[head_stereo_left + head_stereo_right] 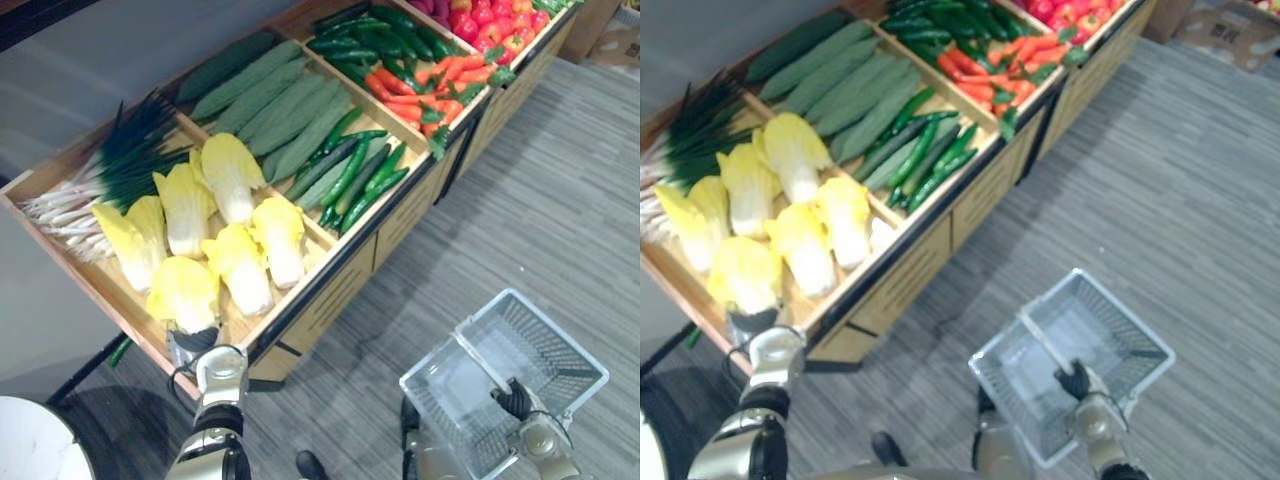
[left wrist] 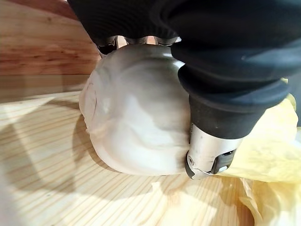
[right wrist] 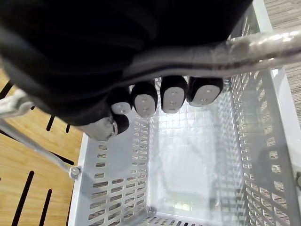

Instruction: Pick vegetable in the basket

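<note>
Left hand (image 1: pixel 195 340): set at the near front corner of the wooden stand (image 1: pixel 300 300), on the nearest cabbage (image 1: pixel 183 292). Closes round the white base of that cabbage, per the left wrist view: thumb (image 2: pixel 207 157) pressed against one side, fingers curled over the top and mostly hidden behind the dark cover.

Cabbage: lies on the plank floor of its compartment, yellow leaves pointing away from the hand, just beside the other cabbages (image 1: pixel 235 180) in the same compartment. In the same compartment, to the left: green onions (image 1: pixel 110 170).

Right hand (image 1: pixel 515 400): wraps round the handle (image 3: pixel 263 42) of the basket (image 1: pixel 548 350), fingertips (image 3: pixel 170 96) curled under the bar. Holds the basket over the grey floor (image 1: pixel 540 200), well apart from the stand, on the robot's right.

Basket: white mesh walls, open side up.
</note>
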`<state>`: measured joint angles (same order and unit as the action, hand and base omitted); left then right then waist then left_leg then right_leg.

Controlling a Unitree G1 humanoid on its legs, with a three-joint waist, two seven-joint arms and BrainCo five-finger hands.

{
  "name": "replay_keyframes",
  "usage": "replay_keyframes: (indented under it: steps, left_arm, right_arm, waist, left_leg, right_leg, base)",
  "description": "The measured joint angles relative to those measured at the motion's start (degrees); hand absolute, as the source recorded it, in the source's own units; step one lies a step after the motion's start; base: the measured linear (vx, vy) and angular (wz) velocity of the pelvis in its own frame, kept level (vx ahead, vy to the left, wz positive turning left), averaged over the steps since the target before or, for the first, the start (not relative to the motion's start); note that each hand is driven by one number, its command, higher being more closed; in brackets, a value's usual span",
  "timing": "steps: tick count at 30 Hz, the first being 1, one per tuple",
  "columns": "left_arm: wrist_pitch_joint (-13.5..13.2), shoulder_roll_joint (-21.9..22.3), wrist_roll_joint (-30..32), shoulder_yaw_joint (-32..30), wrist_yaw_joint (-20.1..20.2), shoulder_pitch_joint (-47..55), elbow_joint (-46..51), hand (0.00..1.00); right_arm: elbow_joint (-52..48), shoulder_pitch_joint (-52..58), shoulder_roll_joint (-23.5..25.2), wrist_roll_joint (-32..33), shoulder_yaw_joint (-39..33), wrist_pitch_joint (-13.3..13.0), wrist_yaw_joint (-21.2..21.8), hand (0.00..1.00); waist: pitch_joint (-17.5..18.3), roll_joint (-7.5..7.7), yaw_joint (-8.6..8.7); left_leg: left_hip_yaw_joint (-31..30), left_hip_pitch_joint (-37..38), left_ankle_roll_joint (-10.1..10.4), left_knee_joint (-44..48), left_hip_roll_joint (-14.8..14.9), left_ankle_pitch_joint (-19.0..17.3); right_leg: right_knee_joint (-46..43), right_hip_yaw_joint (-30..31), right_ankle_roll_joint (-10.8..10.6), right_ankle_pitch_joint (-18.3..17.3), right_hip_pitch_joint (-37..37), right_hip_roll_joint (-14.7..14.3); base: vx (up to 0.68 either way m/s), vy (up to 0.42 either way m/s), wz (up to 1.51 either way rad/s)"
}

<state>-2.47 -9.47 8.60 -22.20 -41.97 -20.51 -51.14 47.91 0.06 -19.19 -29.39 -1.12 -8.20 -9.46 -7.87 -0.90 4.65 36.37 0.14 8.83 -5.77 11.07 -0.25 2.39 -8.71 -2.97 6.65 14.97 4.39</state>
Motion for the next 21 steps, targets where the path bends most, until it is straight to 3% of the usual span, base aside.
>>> replay_keyframes:
  steps: [6, 14, 21]
  left_arm:
    - [0.0, -0.9, -1.5, -0.3, 0.2, -0.6, -1.0, 1.0]
    - [0.0, -0.6, -2.7, 2.2, 4.6, -0.8, -1.6, 1.0]
    - [0.8, 4.5, -3.8, 6.8, 6.9, 4.4, 9.7, 1.0]
  right_arm:
    - [0.1, 0.1, -0.1, 0.0, 0.1, 0.0, 0.1, 1.0]
    - [0.4, 0.2, -0.1, -2.0, 0.5, 0.1, 0.2, 1.0]
    - [2.5, 0.3, 1.6, -2.1, -2.0, 0.8, 0.0, 1.0]
  waist:
    - [0.0, 0.0, 0.01]
    - [0.0, 0.07, 0.51]
    - [-0.1, 0.39, 1.09]
  left_leg:
    - [0.2, 0.8, 0.2, 0.1, 0.0, -0.1]
    - [-2.8, 2.3, 0.2, 0.2, -0.8, -0.3]
    - [-7.3, 2.1, -0.3, 0.3, -1.6, 0.0]
  right_leg:
    - [0.1, 0.0, -0.1, 0.1, -0.9, 0.0]
    - [0.6, -2.4, -0.1, 0.1, -4.2, 1.1]
    - [0.8, -6.0, -0.3, 0.2, -6.6, 2.5]
  base:
    - [0.02, -0.026, -0.01]
    - [-0.01, -0.024, 0.16]
    - [-0.03, -0.025, 0.29]
